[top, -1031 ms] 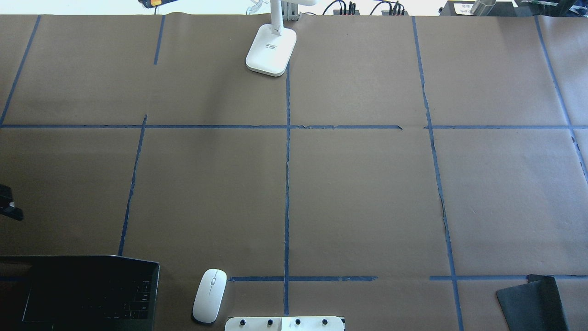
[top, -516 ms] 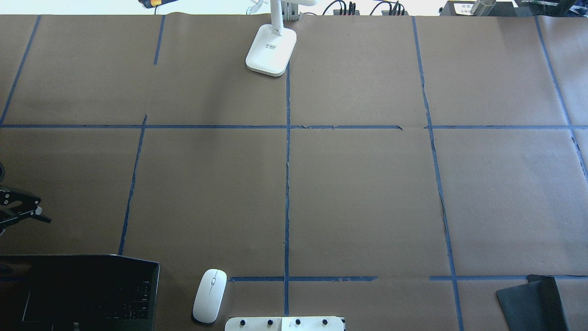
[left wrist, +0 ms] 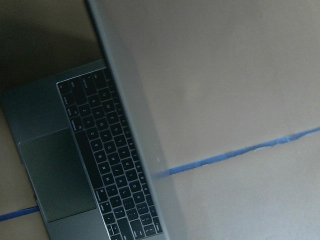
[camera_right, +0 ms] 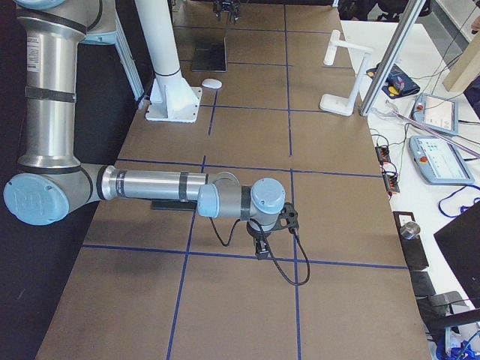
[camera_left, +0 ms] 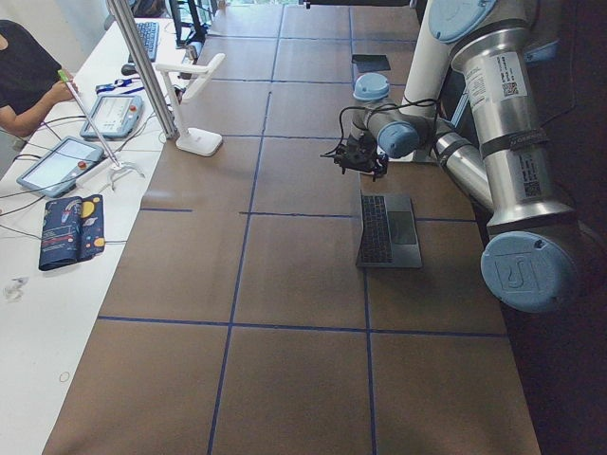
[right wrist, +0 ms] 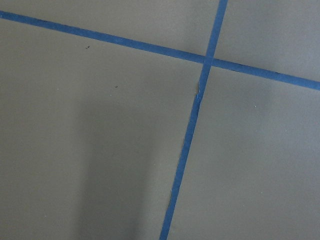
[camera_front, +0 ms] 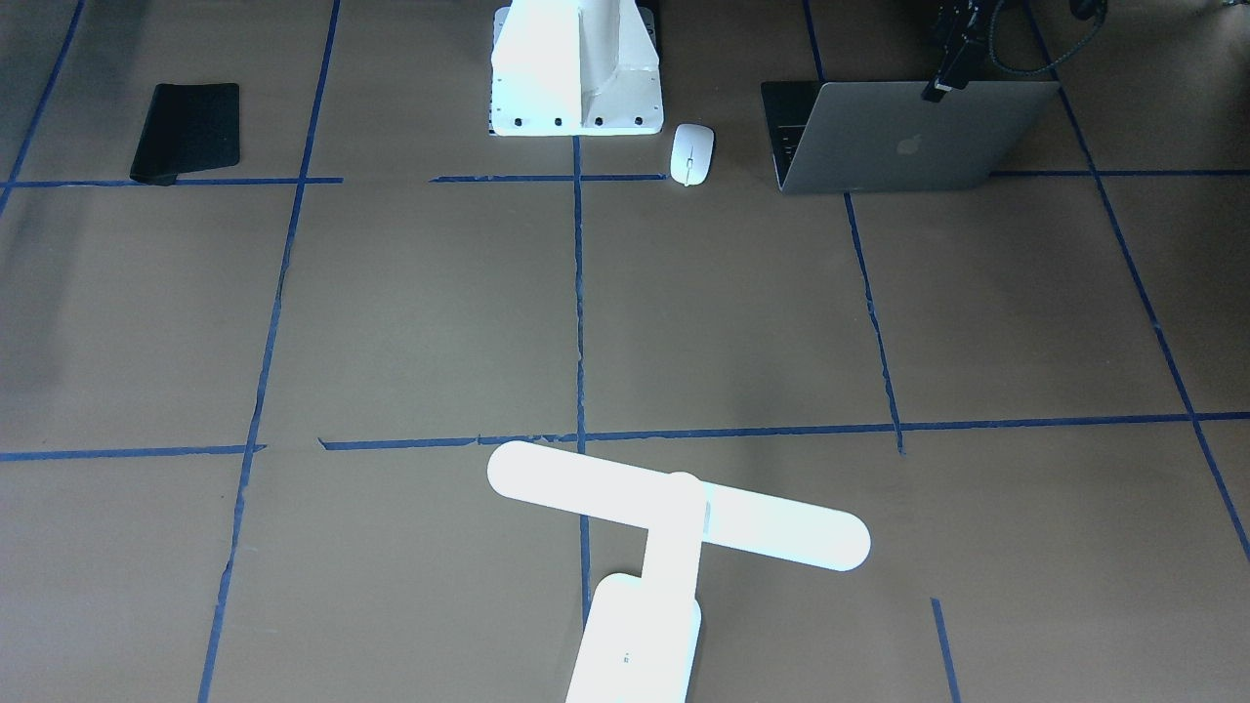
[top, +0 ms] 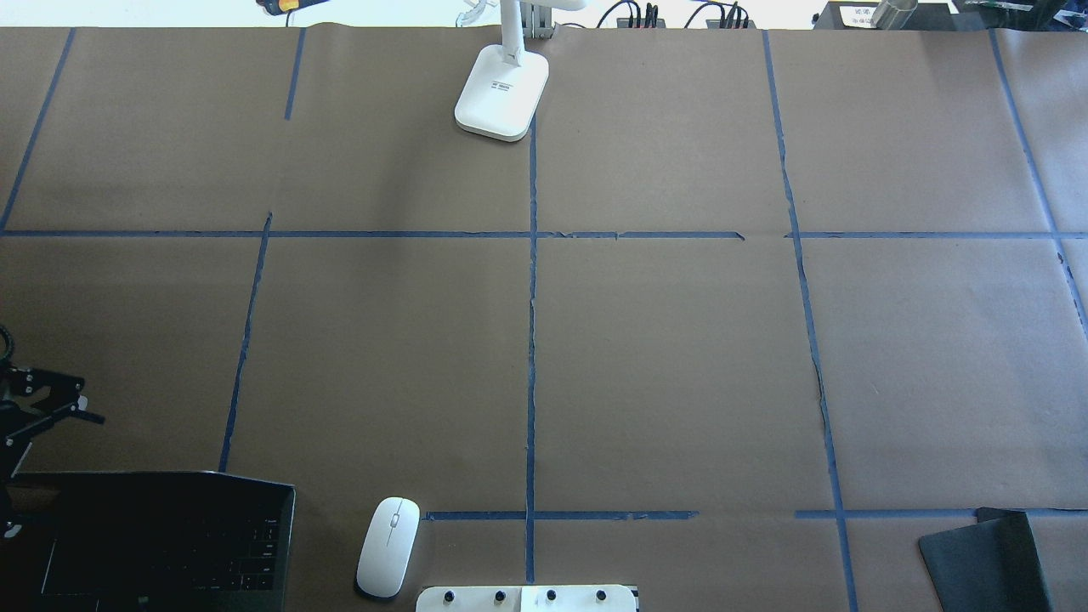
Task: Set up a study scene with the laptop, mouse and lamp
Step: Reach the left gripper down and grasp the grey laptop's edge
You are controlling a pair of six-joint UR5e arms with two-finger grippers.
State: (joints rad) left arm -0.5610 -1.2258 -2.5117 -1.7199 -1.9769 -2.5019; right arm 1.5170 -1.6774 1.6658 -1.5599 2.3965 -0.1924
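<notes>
The laptop stands open at the table's near left corner; its silver lid with the logo shows in the front view. My left gripper is just beyond the lid's top edge, with its jaws apart and nothing between them. It also shows in the front view. The left wrist view shows the keyboard and the lid's edge. The white mouse lies right of the laptop. The white lamp stands at the far middle edge. My right gripper hangs low over bare table paper far to the right; it is open.
A black mat lies at the near right corner. The white pedestal stands at the near middle edge, next to the mouse. Blue tape lines divide the brown paper. Tablets and cables lie beyond the far edge.
My left gripper has come in from the left edge and moved nearer, toward the laptop's lid. The laptop, mouse and lamp have not moved.
</notes>
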